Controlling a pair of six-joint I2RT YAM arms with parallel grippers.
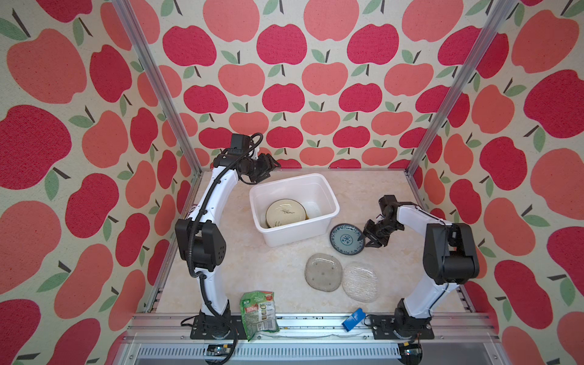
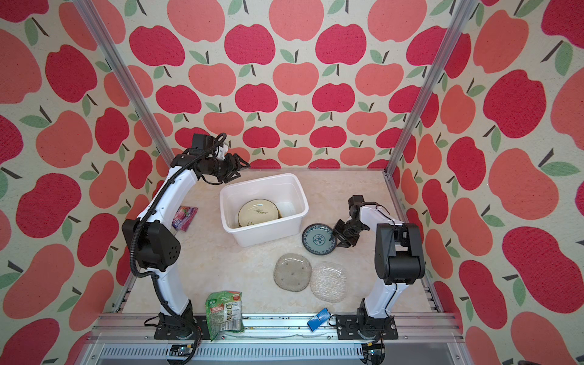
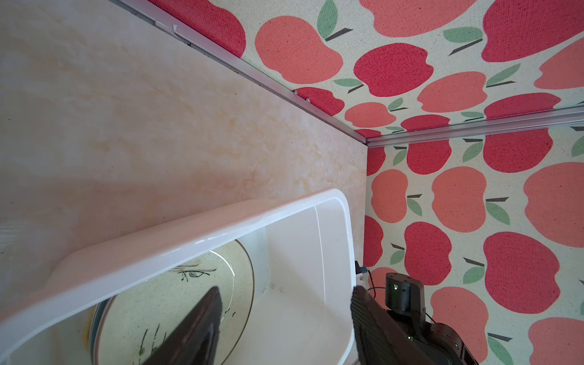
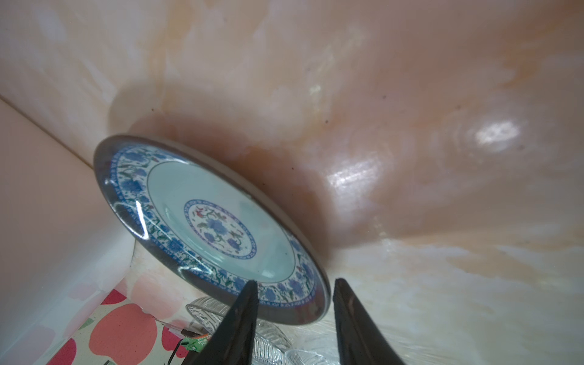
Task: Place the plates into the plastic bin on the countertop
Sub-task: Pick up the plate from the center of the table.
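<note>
Blue-patterned round ceramic plate [image 1: 346, 239], lower right of the white plastic bin [image 1: 294, 235], is noted immediately left of the right gripper [image 1: 366, 242], jaws spread astride its rim.

The bin [image 1: 294, 178] stands mid-tabletop [image 1: 237, 252], toward the far side, and a stack of plates [image 1: 286, 212] lies in its near left part. Your left tool [image 1: 269, 172] hangs above, by the bin's far left corner. Just right of the bin's near right corner lies a single plate [image 1: 347, 239]. Your right tool [image 1: 366, 244] sits at that plate's right edge, with the rim between its fingers.

Nearer to you, the near left plate [image 1: 323, 272] and the near right plate [image 1: 360, 282] lie side by side, edges touching. A snack packet [image 1: 258, 313] lies across the near rail, just right of the left arm's base. A small box [image 1: 354, 319] lies on that rail, left of the right arm's base. In a top view, a second packet [image 2: 185, 218] lies left of the bin, beside the left arm.
</note>
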